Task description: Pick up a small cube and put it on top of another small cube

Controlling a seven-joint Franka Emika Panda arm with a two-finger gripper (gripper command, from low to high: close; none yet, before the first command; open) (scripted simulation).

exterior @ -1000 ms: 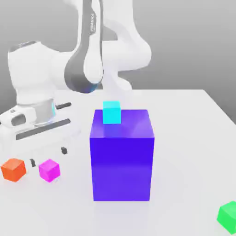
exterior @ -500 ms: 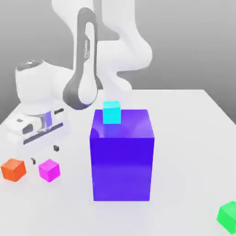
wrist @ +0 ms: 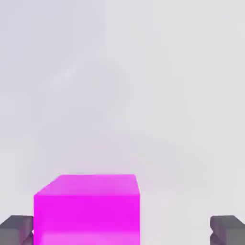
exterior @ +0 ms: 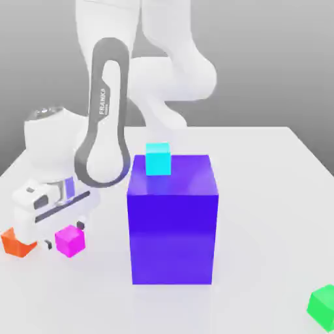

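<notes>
- Starting at the exterior view's left, the orange cube [exterior: 14, 242] sits close beside the tool [exterior: 63, 235] — a wide-spread finger could nudge it.
- Just right of it, the pink cube [exterior: 70, 240] rests on the counter [exterior: 261, 196]; the tool is open and holds nothing. In the hand view the cube [wrist: 87, 209] lies off-centre, hard by one finger [wrist: 16, 229] — closing so could push or twist it.
- Big blue block [exterior: 172, 218] with its cyan cube [exterior: 158, 159] stands mid-route — a low carry would strike it.
- Green cube [exterior: 322, 305] lies well apart, at the exterior view's right edge — a skewed release may tip the stack.
</notes>
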